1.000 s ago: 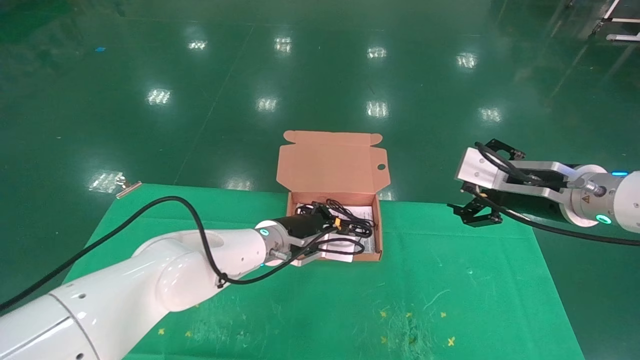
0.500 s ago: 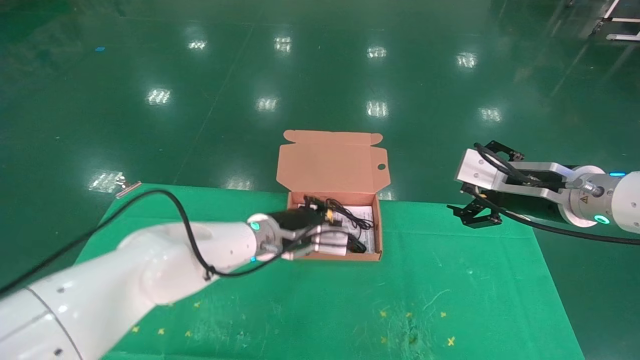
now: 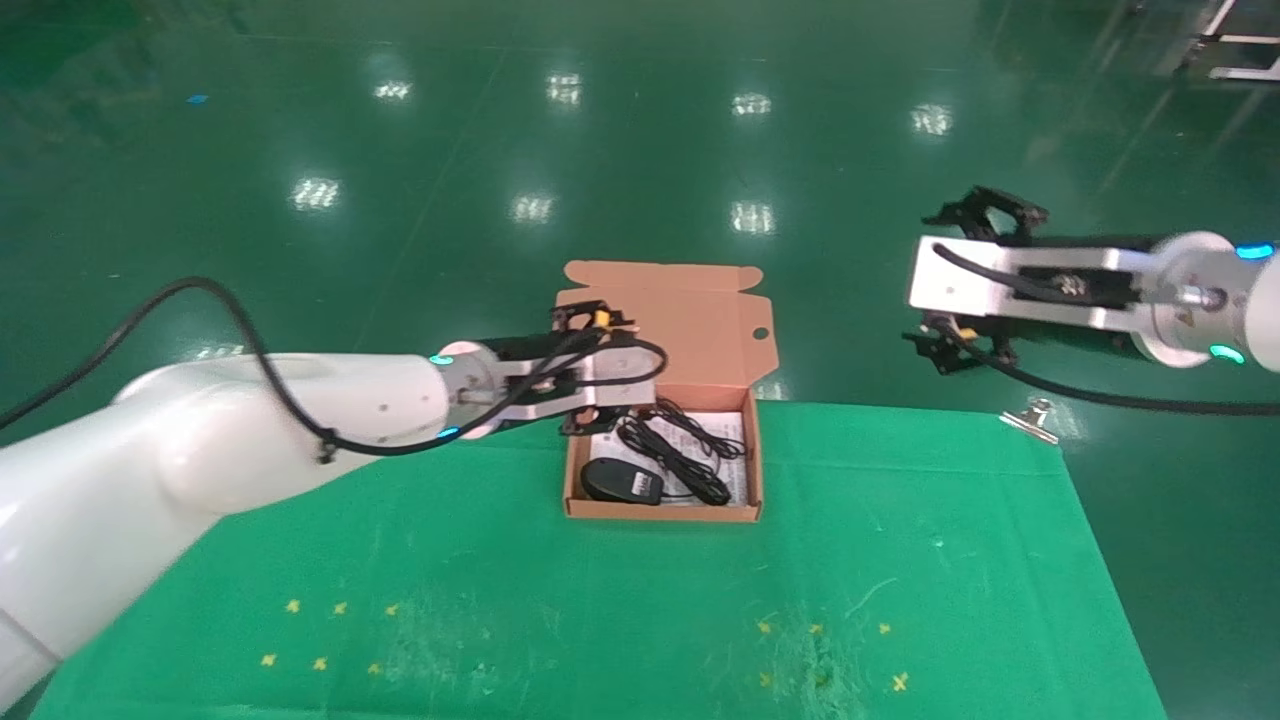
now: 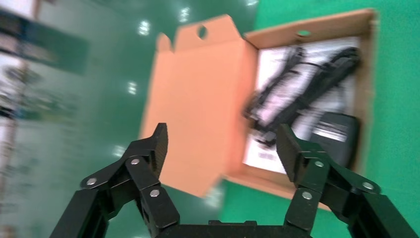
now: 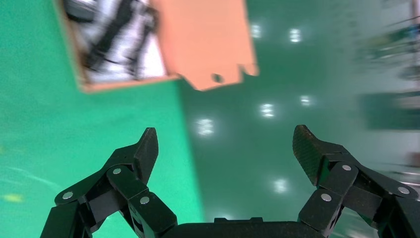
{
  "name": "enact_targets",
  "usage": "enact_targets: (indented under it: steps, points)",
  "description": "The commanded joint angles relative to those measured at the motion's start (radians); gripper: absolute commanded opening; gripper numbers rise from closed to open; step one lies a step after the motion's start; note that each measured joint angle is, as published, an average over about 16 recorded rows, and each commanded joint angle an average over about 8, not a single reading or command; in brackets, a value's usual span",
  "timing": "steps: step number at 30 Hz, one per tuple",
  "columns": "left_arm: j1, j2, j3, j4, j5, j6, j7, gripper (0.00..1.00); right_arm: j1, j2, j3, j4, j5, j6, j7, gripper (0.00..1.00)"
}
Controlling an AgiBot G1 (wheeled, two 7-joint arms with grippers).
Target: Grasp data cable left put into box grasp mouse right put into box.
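Left gripper (image 3: 590, 372) raised over box (image 3: 662, 512), empty.

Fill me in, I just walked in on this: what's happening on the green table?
Packing looks finished. The mouse and the cable both lie inside the open box, on a white sheet. The left hand is open and empty, held above the box's left rear corner in front of the raised lid. The right hand is also open and empty, in motion off the table's far right edge. Neither hand touches anything.
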State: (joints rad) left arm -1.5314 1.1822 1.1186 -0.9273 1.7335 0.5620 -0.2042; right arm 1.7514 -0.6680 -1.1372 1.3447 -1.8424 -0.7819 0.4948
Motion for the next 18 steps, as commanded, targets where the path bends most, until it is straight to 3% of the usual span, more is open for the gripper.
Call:
enact_targets:
  steps: [1,18]
  points:
    - [0.014,-0.018,-0.026,-0.011,-0.032,0.03,0.0,1.0,-0.014,0.003,0.018,0.002,0.023,-0.019,-0.012,1.0]
    - [0.14,-0.175,-0.257,-0.11,-0.308,0.287,0.005,1.0,-0.195,0.017,0.248,-0.015,0.32,-0.209,-0.093,1.0]
